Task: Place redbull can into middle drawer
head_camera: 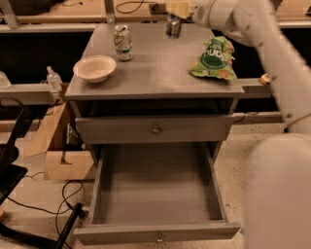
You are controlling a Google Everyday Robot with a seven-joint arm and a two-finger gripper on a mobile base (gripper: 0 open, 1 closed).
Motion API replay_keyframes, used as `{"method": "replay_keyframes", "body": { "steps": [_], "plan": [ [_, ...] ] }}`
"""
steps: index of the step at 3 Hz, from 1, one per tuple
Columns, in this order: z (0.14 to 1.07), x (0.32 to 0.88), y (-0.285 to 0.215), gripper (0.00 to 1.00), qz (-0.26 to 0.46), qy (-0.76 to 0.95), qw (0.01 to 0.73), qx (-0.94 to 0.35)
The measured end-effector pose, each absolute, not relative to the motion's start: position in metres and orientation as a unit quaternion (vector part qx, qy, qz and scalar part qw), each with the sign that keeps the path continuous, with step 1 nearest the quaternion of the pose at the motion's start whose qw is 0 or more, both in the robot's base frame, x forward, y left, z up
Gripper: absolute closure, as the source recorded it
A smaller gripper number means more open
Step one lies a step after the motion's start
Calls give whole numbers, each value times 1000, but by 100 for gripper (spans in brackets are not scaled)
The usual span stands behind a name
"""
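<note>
We find the desk (155, 73) in the upper middle of the frame. On it, the bowl (95, 68) sits at the left front, the soda can (123, 42) just behind it, and the bag (214, 59) at the right front. The claw (177, 10) is at the top edge, gripping the redbull can. Under the desk top lies 1 closed drawer front (155, 129); beneath it the middle drawer (155, 233) stands pulled out toward the bottom of the frame. A cardboard box (53, 146) sits on the floor at the left.
</note>
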State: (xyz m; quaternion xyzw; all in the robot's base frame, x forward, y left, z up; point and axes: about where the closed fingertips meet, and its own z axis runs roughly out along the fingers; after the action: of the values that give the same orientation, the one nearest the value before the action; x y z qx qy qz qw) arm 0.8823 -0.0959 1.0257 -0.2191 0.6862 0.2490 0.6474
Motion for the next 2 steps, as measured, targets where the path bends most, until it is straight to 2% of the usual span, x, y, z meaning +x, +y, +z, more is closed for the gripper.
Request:
{"method": "replay_keyframes", "body": {
  "steps": [1, 2],
  "plan": [
    [1096, 792, -121, 100, 266, 652, 670, -234],
    [1066, 685, -99, 100, 360, 639, 619, -282]
  ]
}}
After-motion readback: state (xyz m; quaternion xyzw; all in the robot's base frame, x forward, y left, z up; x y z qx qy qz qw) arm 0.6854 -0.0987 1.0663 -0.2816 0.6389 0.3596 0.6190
